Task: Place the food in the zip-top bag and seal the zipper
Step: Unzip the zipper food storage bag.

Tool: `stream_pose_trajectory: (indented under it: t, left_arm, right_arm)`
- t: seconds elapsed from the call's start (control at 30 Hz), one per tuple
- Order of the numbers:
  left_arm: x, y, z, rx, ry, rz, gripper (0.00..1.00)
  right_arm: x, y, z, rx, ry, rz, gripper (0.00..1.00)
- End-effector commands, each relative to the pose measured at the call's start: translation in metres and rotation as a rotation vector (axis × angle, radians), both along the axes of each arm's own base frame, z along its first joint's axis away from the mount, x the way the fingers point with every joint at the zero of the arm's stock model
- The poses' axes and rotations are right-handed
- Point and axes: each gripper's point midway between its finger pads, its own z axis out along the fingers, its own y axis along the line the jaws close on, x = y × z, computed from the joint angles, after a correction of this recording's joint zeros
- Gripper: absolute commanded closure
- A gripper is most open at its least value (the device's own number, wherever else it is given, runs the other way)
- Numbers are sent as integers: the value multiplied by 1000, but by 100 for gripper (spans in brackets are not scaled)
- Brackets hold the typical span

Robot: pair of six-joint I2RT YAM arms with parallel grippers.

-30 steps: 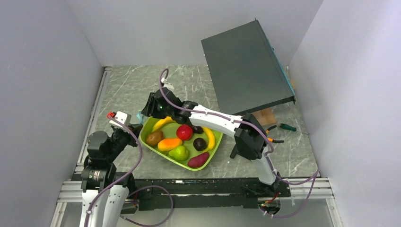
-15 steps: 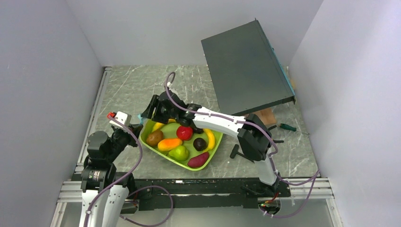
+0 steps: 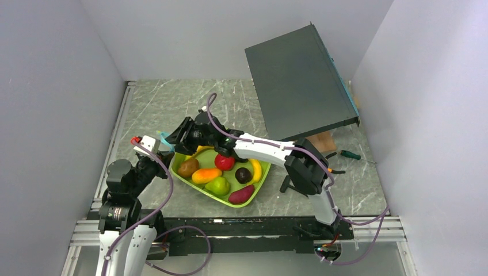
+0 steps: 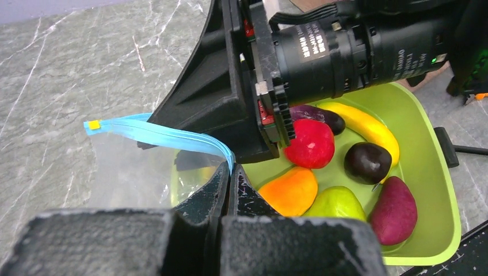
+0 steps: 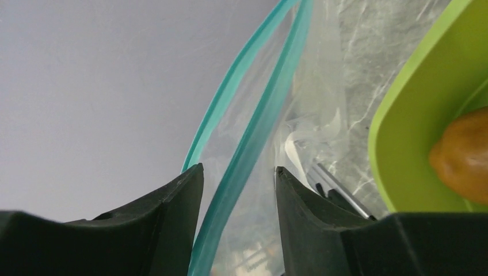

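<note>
Top external: one table (image 3: pixel 161 103) carrying one lime-green tray (image 3: pixel 266 175) holding nine visible food (image 3: pixel 224 162) pieces, two being bananas (image 3: pixel 255 168). One zip-top bag (image 4: pixel 129 169) hanging at tray's far-left corner. Left gripper (image 4: pixel 229 175) pinching its zipper (image 4: pixel 164 134) tight; right gripper (image 5: pixel 239 172) straddling same zipper, jaws slightly parted.

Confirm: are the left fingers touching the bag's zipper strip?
Touching. Left wrist view: the left gripper is shut on the zipper; the blue strip runs straight into the pinch between its fingers.
</note>
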Motion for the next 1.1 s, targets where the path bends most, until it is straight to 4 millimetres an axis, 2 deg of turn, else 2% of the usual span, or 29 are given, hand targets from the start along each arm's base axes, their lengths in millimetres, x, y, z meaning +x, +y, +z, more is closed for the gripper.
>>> stream_pose_trajectory:
  t: [0.0,0.1,0.23,0.27,0.43,0.5,0.63,0.73,0.8,0.9,1.0,1.07]
  left_arm:
    - [1,-1,9,10,-27,-7,100]
    - [1,-1,9,10,-26,-9,100]
    - [1,-3,10,4,-20,-15,100]
    - [0,-3,10,0,-11,-16,96]
    - [-2,5,18,-29,8,51,43]
    - [-4,10,26,-58,-9,93,34]
    - [-22,22,60,-201,40,220,32]
    - [-39,45,71,-322,152,418,27]
    - [-45,43,79,-406,200,452,24]
    - [-41,41,79,-468,248,475,22]
    - [-26,33,75,-471,302,453,20]
    - [-17,30,74,-451,366,457,21]
  right_arm:
    - [-6,12,14,126,109,29,51]
    - [-4,12,17,148,113,16,64]
    - [3,9,22,168,90,2,100]
    - [5,8,23,165,67,-1,100]
    - [21,3,39,145,-166,-10,100]
    - [20,-1,41,141,-275,6,100]
    - [11,-14,47,164,-474,51,100]
    - [5,-19,55,144,-593,82,100]
    - [3,-23,65,140,-678,97,100]
    - [2,-29,83,132,-779,88,100]
    - [2,-38,100,116,-872,61,100]
    - [-1,-43,104,96,-920,55,100]
